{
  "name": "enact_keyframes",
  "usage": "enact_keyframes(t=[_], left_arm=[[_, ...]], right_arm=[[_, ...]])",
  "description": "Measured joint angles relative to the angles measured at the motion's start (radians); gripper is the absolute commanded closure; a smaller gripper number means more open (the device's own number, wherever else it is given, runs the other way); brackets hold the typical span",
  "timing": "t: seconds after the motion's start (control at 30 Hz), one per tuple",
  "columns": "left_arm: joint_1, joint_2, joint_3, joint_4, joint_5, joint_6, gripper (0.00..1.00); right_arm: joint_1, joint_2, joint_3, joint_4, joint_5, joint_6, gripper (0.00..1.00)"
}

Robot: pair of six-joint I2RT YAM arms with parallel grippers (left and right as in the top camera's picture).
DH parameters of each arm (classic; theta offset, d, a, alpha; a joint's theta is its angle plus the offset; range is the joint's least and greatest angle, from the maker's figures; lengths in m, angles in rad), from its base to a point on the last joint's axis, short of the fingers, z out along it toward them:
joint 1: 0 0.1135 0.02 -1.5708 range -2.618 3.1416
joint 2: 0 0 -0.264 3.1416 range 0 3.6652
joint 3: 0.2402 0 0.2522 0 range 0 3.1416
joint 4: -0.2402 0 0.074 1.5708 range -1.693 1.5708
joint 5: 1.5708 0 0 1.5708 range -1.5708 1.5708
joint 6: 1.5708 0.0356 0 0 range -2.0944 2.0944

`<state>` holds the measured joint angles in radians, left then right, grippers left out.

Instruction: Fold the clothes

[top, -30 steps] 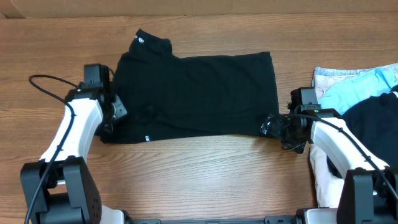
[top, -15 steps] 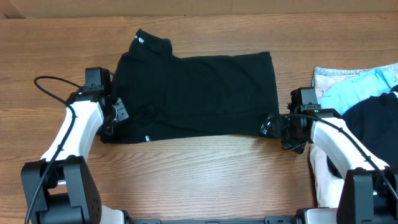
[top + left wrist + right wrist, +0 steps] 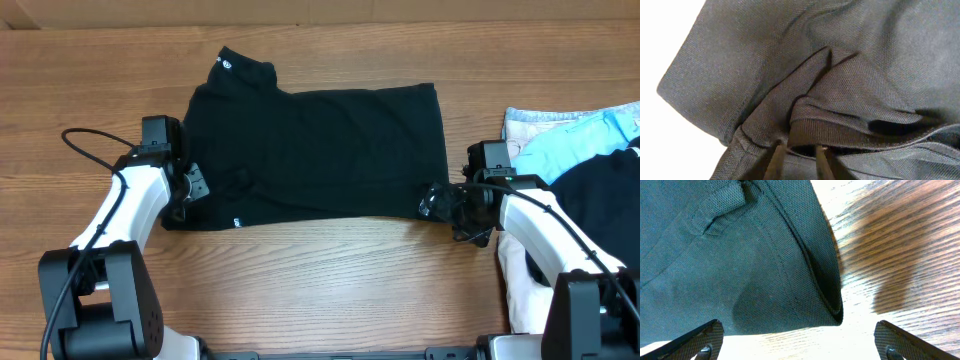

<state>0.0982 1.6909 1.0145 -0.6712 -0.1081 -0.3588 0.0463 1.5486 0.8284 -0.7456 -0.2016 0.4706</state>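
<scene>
left pincer [image 3: 799, 159] is narrowed almost closed at the sleeve cuff of the black t-shirt [image 3: 320, 150]; i can't tell whether it grips. right pincer [image 3: 800, 342] gapes wide at the shirt's opposite corner. it lies spread on the desk [image 3: 330, 280].

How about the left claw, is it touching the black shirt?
Touching. The left wrist view shows the left gripper closing on a raised fold of the black T-shirt.
</scene>
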Motion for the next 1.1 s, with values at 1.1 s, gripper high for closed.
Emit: enact_keyframes(t=[1.1], left_arm=[[0.000,0.000,0.045,0.256,0.117,0.015,0.75]], right_arm=[[0.000,0.000,0.000,0.000,0.000,-0.001,0.00]])
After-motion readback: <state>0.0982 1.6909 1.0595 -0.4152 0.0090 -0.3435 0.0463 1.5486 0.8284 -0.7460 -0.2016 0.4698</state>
